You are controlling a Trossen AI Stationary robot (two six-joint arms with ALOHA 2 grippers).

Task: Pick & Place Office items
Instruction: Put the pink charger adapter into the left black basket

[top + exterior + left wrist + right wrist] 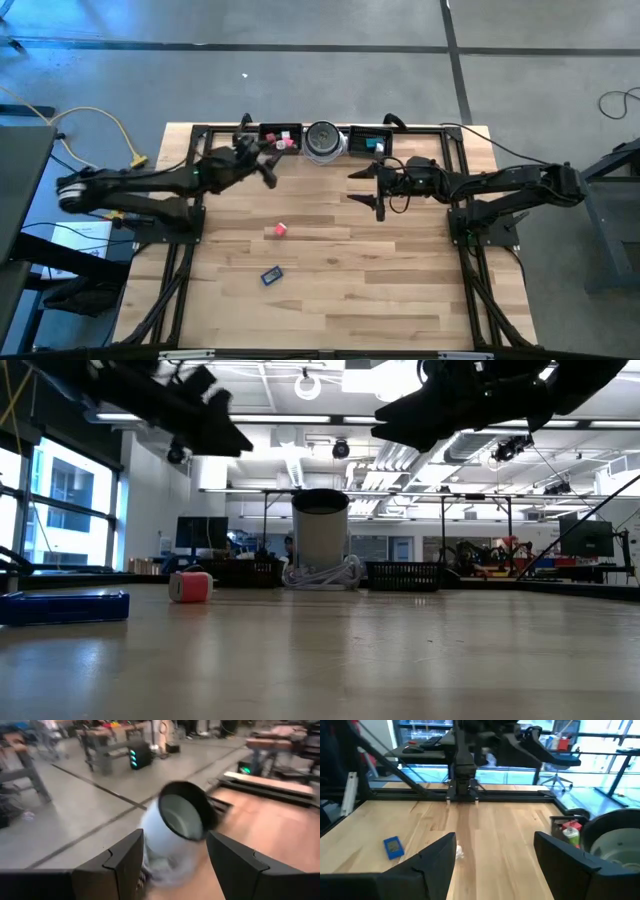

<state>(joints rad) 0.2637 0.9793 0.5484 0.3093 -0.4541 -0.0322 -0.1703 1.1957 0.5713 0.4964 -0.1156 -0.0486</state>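
A red-and-pink block and a blue flat piece lie flat on the wooden table's middle. Red and pink pieces sit in the left black tray, and a teal block sits in the right black tray. My left gripper is open and empty, raised just in front of the left tray and facing the round silver-grey cup. My right gripper is open and empty, raised over the table in front of the right tray.
The silver-grey cup stands upright between the two trays at the far edge. A black frame runs round the table. Bare wood lies toward the near edge.
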